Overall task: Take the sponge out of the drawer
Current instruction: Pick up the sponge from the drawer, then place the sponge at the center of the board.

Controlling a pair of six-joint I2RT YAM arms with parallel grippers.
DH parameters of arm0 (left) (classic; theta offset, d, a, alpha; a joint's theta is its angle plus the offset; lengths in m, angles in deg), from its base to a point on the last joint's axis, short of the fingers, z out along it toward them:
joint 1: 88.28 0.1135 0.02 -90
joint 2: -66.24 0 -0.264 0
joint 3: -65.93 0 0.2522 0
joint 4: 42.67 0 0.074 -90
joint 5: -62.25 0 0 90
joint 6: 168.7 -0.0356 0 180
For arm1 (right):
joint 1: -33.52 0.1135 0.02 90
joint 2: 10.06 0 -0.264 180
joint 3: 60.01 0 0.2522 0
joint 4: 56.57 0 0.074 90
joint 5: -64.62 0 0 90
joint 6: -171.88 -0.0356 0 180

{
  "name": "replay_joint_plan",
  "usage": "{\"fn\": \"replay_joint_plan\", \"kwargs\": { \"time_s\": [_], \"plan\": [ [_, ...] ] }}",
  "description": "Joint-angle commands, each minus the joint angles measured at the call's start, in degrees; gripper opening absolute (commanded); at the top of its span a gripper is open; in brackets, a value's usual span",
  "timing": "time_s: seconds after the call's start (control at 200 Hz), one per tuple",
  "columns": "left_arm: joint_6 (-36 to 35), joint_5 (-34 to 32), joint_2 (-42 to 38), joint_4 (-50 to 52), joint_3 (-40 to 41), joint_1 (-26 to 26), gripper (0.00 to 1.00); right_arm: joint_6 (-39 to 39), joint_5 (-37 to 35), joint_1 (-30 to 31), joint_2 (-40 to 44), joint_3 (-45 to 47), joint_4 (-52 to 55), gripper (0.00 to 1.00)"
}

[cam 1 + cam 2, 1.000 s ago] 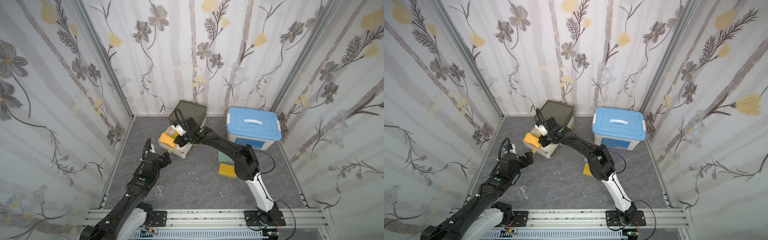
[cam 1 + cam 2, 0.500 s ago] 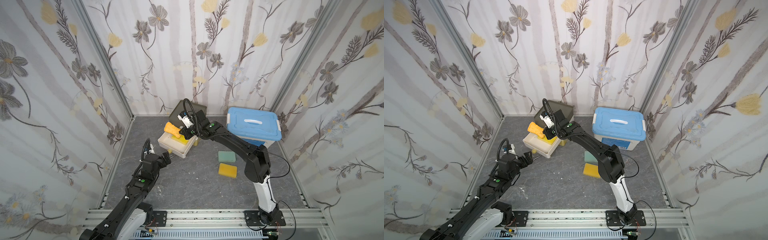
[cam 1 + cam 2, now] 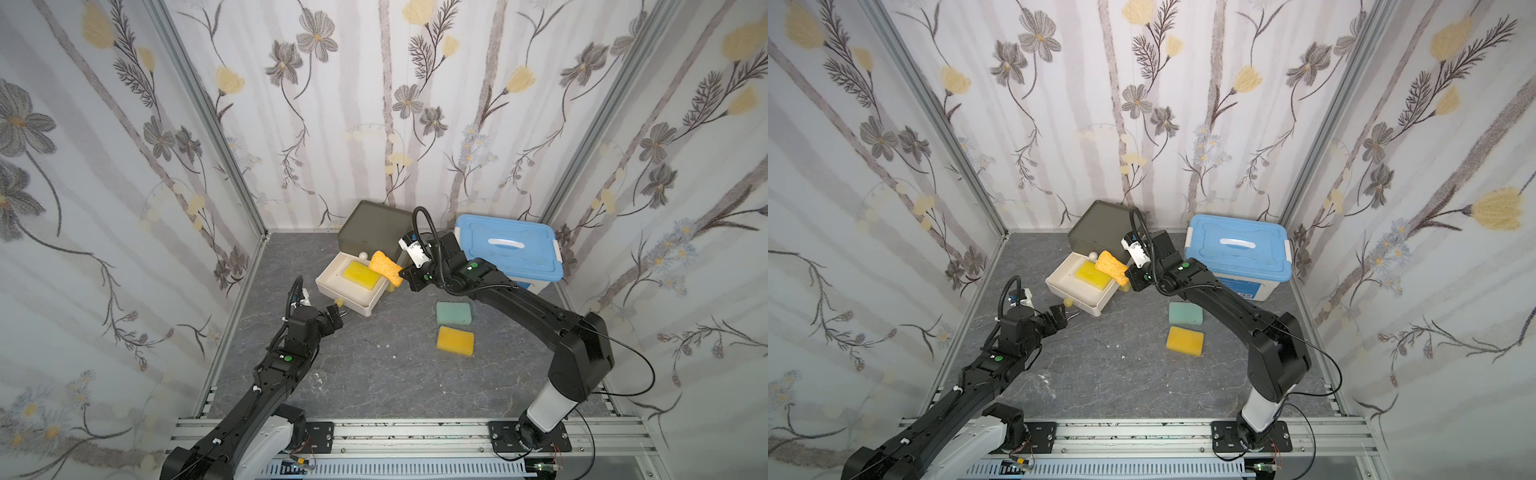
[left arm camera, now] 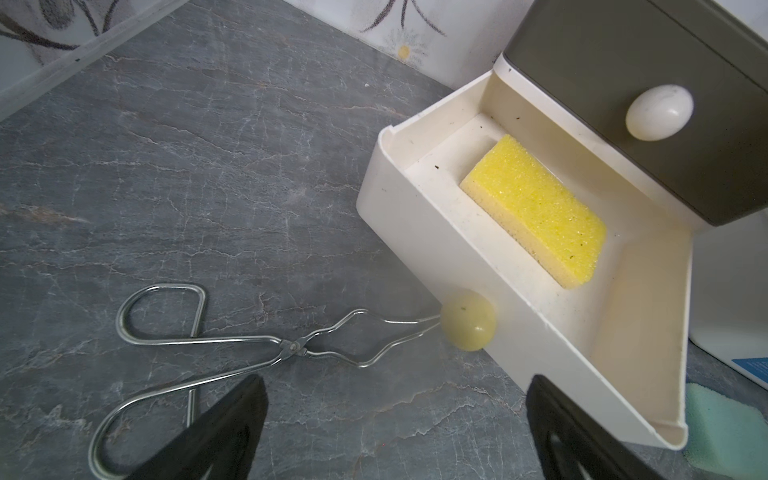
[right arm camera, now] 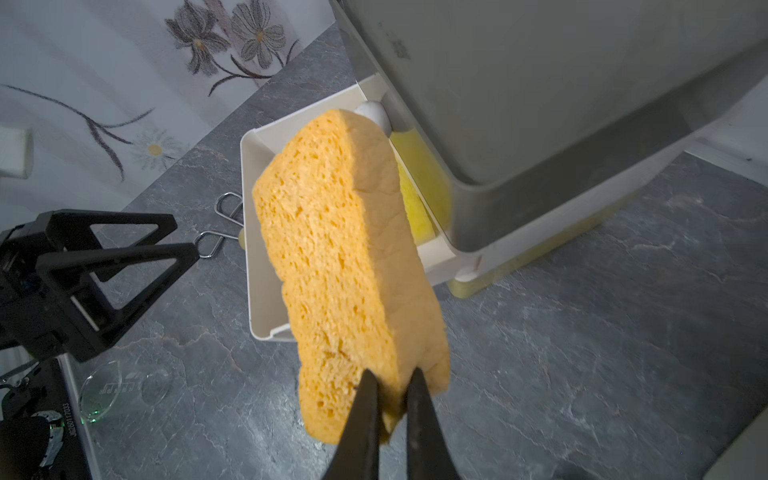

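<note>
My right gripper (image 5: 392, 380) is shut on one end of an orange sponge (image 5: 345, 266), which hangs in the air above the right edge of the pulled-out white drawer (image 3: 328, 286). Both top views show the orange sponge (image 3: 386, 267) (image 3: 1111, 266) lifted over the drawer (image 3: 1059, 286). A bright yellow sponge (image 4: 536, 210) (image 3: 363, 274) still lies flat inside the drawer. My left gripper (image 4: 395, 419) (image 3: 338, 312) is open and holds nothing, low over the floor just in front of the drawer's yellow knob (image 4: 468, 319).
Metal tongs (image 4: 199, 332) lie on the grey floor by the knob. A green sponge (image 3: 453, 313) and an orange-yellow sponge (image 3: 455, 340) lie on the floor to the right. The olive-topped cabinet (image 3: 374, 226) and a blue-lidded bin (image 3: 507, 245) stand at the back wall.
My right gripper has lifted the orange sponge up out of the drawer and carried it to the right. The left arm has stayed put.
</note>
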Motion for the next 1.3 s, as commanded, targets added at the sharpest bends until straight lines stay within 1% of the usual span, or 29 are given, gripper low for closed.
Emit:
{"fn": "replay_joint_plan", "kwargs": {
  "time_s": [0.0, 0.19, 0.22, 0.24, 0.475, 0.6, 0.665, 0.739, 0.764, 0.834, 1.159, 1.294],
  "plan": [
    [-0.18, 0.82, 1.58, -3.38, -1.11, 0.12, 1.0, -0.74, -1.44, -0.49, 5.16, 5.09, -3.39, 0.0],
    [-0.12, 2.56, 4.5, -4.94, -2.48, 0.12, 1.0, -1.42, -1.82, -0.51, 10.44, 12.17, 1.89, 0.0],
    [-0.02, 2.78, 4.73, -5.22, -2.61, 0.14, 1.0, -2.12, -1.93, -0.51, 10.52, 13.7, 2.25, 0.0],
    [0.0, 2.83, 4.91, -5.42, -2.62, 0.12, 1.0, -2.61, -2.07, -0.51, 12.64, 14.62, 2.34, 0.0],
    [-0.78, 4.34, 5.99, -6.03, -3.84, 0.12, 1.0, -9.88, -1.08, 0.34, 21.76, 27.42, 3.1, 0.0],
    [-0.98, 5.65, 7.87, -7.03, -4.96, 0.13, 1.0, -12.12, -0.13, 2.16, 25.38, 31.21, 4.06, 0.0],
    [-0.59, 6.53, 8.75, -7.77, -5.11, 0.07, 1.0, -13.03, -1.72, 3.93, 25.15, 31.45, 6.14, 0.0],
    [0.02, 7.33, 9.31, -8.47, -4.98, 0.04, 1.0, -14.03, -1.58, 5.55, 24.27, 31.77, 7.46, 0.0],
    [0.15, 7.55, 9.35, -8.74, -4.82, 0.08, 1.0, -14.19, -1.28, 7.91, 23.92, 31.94, 7.81, 0.0],
    [0.35, 7.98, 9.19, -9.08, -4.57, 0.04, 1.0, -14.54, -1.88, 10.07, 23.03, 32.52, 9.28, 0.0],
    [-1.04, 6.4, 5.72, -6.36, -4.7, -0.05, 1.0, -16.47, -0.99, 12.13, 18.94, 36.32, 7.65, 0.0],
    [-1.06, 6.13, 5.73, -6.31, -4.48, -0.05, 1.0, -16.9, -1.69, 13.38, 16.48, 36.46, 8.06, 0.0]
  ]
}}
